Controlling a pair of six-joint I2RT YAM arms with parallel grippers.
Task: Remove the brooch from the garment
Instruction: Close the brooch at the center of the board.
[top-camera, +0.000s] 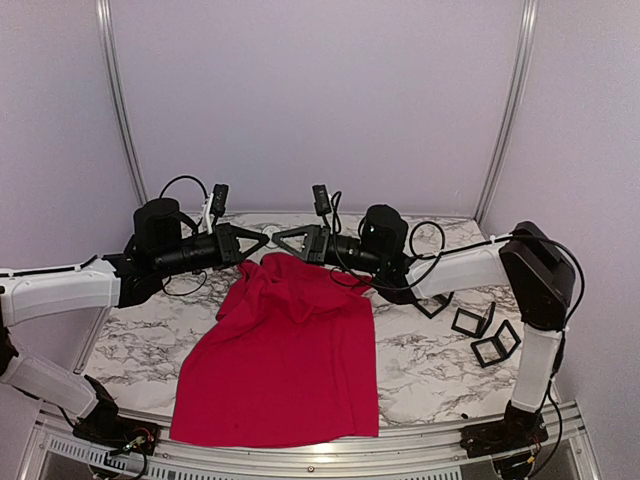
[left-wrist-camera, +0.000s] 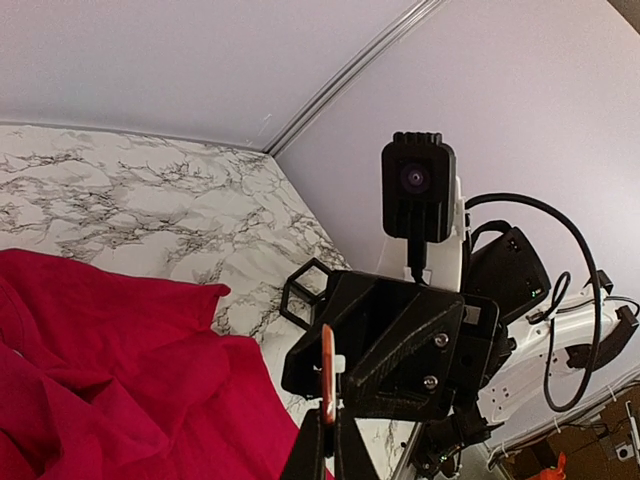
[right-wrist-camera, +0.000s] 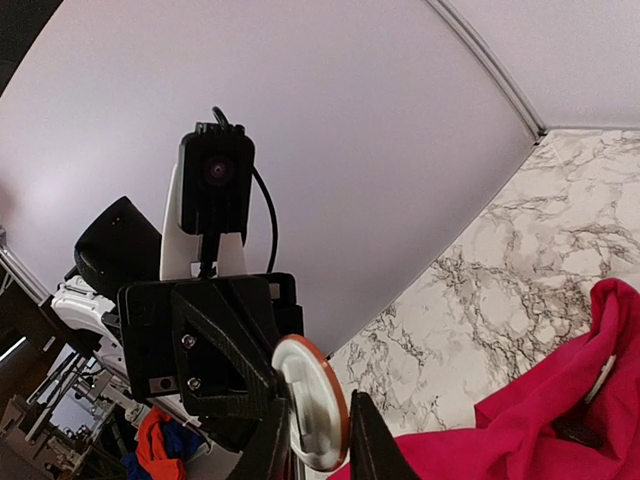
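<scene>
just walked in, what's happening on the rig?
Both arms meet above the far end of the bright red T-shirt, spread on the marble-pattern table. The left hand is shut on a round white brooch with an orange rim, held up in the air. The right hand has its fingers either side of the same brooch; whether they pinch it is unclear. The brooch looks clear of the fabric, but I can't confirm.

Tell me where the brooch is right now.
Top view, centre back: the brooch sits between the facing left pincer and right pincer, by the far edge of the red garment.
</scene>
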